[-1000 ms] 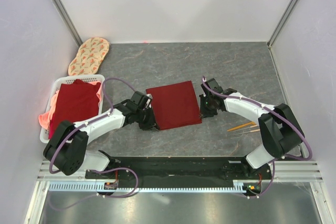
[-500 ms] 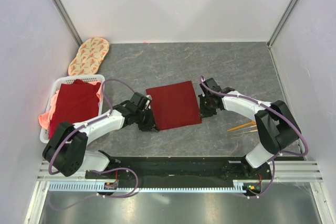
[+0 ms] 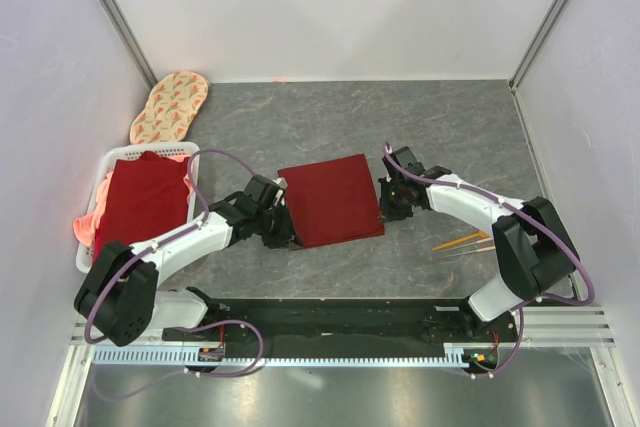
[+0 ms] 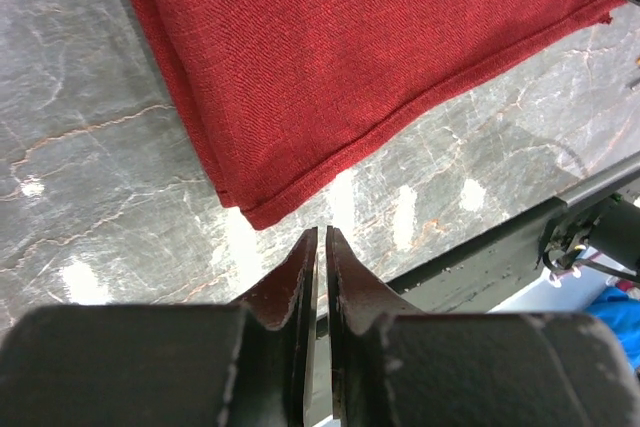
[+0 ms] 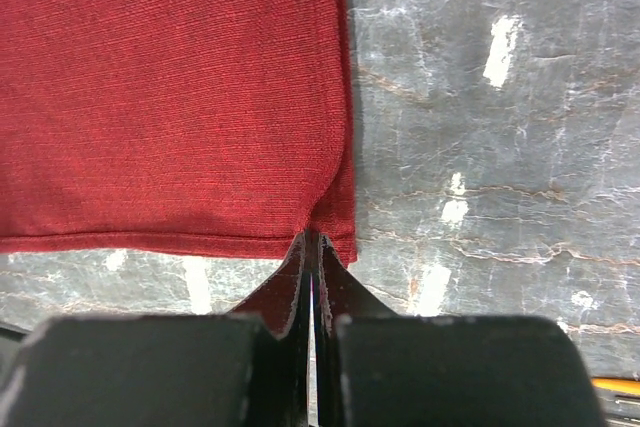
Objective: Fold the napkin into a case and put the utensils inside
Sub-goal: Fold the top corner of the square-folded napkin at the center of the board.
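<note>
You are in the folding step, with nothing yet tucked away. The napkin lies flat on the table between the two arms. It is already doubled: the left wrist view shows layered edges along its border. Your right gripper is closed on the napkin, fingers pressed together on the hem just beside its near right corner, and the cloth puckers into the tips there. Your left gripper sits low at the opposite near corner, fingers only a thin slit apart with nothing between them. Its tips are just short of the cloth and not touching it. So only one side is gripped, and I judge that lifting now would drag the napkin askew rather than fold it. The next move probably calls for spreading the left gripper, easing it forward over that corner through all the layers and pinching. Then raise both corners together and carry them across evenly, so the fold lands square and leaves a pocket. The utensils wait on the table well to the right, beside the right arm, untouched. Keep the right elbow clear of them as you swing.
</note>
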